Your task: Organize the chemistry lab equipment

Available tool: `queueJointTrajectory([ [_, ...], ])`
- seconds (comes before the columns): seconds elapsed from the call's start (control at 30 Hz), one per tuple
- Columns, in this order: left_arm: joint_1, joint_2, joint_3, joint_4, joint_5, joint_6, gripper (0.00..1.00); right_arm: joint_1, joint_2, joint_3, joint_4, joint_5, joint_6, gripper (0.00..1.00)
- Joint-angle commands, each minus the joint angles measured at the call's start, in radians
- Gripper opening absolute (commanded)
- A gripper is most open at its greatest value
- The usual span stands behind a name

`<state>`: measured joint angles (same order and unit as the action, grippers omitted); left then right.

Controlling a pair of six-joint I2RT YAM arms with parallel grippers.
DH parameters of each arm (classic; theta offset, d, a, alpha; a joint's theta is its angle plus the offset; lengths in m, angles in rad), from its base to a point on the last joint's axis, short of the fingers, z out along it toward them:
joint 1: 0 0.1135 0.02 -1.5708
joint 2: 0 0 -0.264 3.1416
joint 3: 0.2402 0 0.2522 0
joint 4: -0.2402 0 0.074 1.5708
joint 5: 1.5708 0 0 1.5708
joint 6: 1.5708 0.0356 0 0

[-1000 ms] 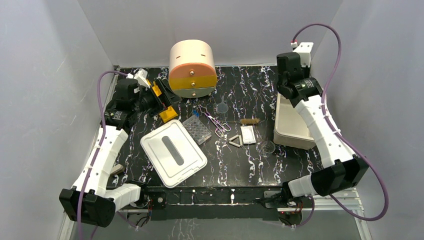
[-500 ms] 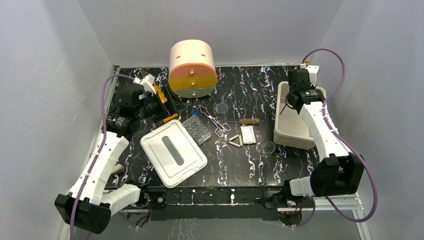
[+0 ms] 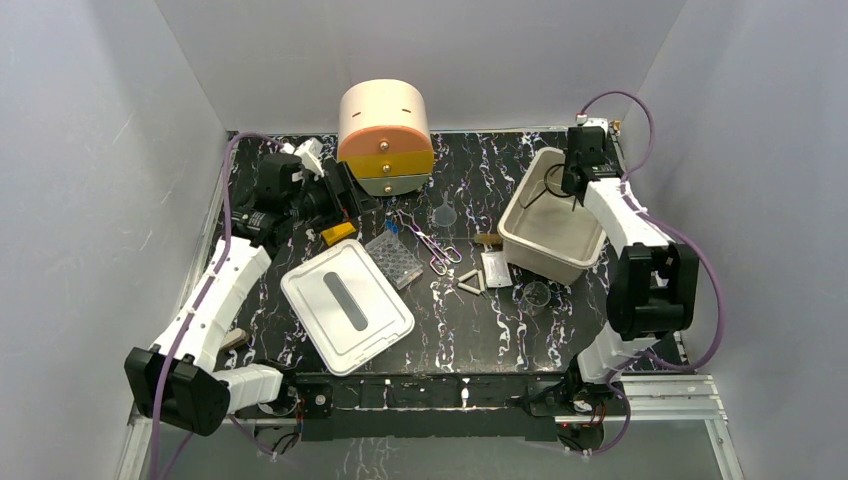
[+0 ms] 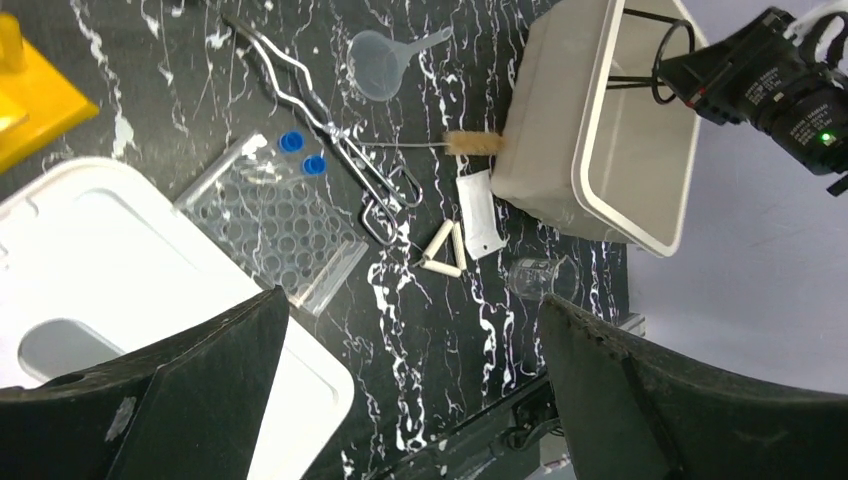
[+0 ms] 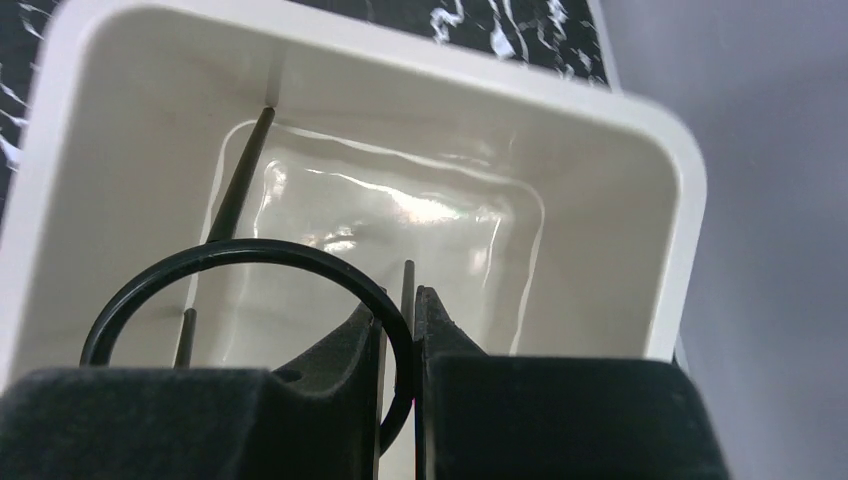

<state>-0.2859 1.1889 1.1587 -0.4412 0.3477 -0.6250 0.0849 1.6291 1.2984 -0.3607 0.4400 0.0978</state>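
Right wrist view: the right gripper (image 5: 398, 310), clenched on the black ring-topped tripod stand (image 5: 250, 245), holds it directly above the white rectangular plastic bin (image 5: 450, 72) near the far right corner of the black marbled table (image 3: 480, 340), legs pointing down inside. The left gripper (image 4: 412, 305) gapes, holding nothing.

The black tripod stand hung pinched in the right hand (image 5: 398, 300) above the white bin (image 5: 400, 62), while well plate (image 3: 393, 258), crucible tongs, brush (image 4: 473, 143), slides (image 3: 495, 270), white triangle (image 3: 472, 282) and clear dish (image 3: 536, 293) lay scattered on the surface (image 3: 500, 330), the yellow rack (image 3: 338, 232) to their left.
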Motion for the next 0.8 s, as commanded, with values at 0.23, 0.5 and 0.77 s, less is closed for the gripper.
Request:
queueJointTrajectory([
  [0.23, -0.005, 0.069, 0.039, 0.121, 0.049, 0.08, 0.95, 0.004, 0.157, 0.158, 0.07, 0.004, -0.027, 0.0],
  [0.5, -0.006, 0.1, 0.032, 0.133, 0.044, 0.08, 0.95, 0.005, 0.171, 0.145, 0.009, 0.072, -0.049, 0.0],
  [0.77, -0.005, 0.107, 0.037, 0.134, 0.046, 0.083, 0.95, 0.005, 0.281, 0.244, -0.027, -0.009, -0.045, 0.03],
])
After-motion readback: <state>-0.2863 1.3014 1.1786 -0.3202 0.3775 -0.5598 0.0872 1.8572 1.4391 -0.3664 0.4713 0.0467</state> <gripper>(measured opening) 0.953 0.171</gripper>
